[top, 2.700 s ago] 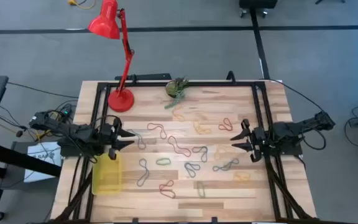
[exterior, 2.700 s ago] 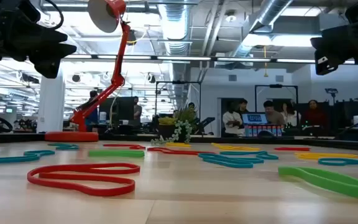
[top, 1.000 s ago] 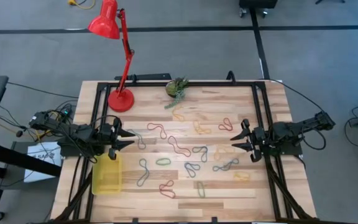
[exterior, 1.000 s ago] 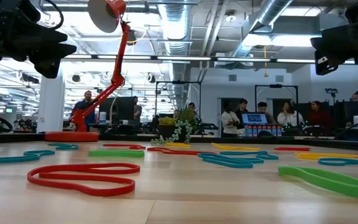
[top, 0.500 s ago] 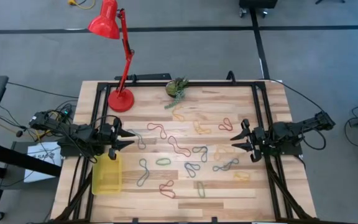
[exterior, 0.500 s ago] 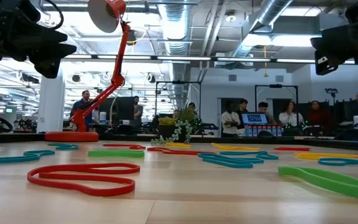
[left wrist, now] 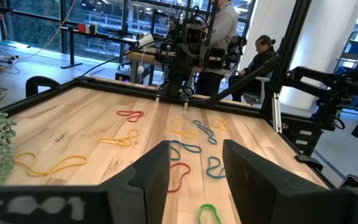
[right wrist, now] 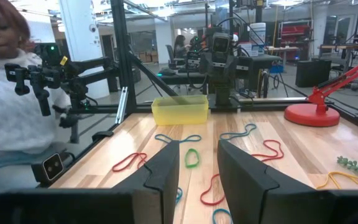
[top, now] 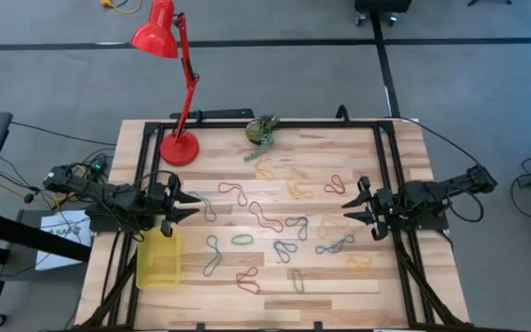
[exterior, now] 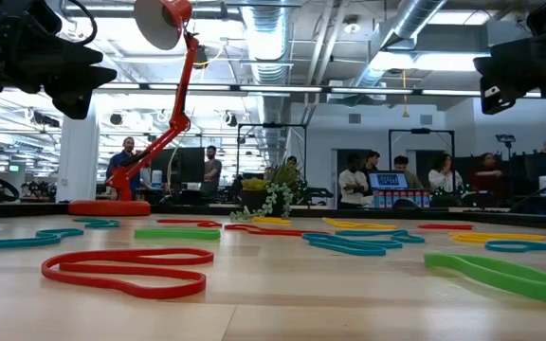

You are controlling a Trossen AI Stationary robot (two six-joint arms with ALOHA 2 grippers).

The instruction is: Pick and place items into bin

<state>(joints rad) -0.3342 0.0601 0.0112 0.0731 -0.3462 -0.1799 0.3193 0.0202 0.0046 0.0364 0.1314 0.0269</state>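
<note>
Several thin rubber-band loops in red, blue, green, yellow and dark colours lie flat and scattered over the middle of the wooden table; the low view shows a red loop and a green one close up. The translucent yellow bin sits on the table near its left edge, and shows too in the right wrist view. My left gripper hovers open at the table's left side, just beyond the bin. My right gripper hovers open at the right side. Both point toward the middle, above the bands.
A red desk lamp stands with its base at the far left corner. A green plant-like clump sits at the far edge. Black frame rails run along the sides. A person in a white top is beside the table.
</note>
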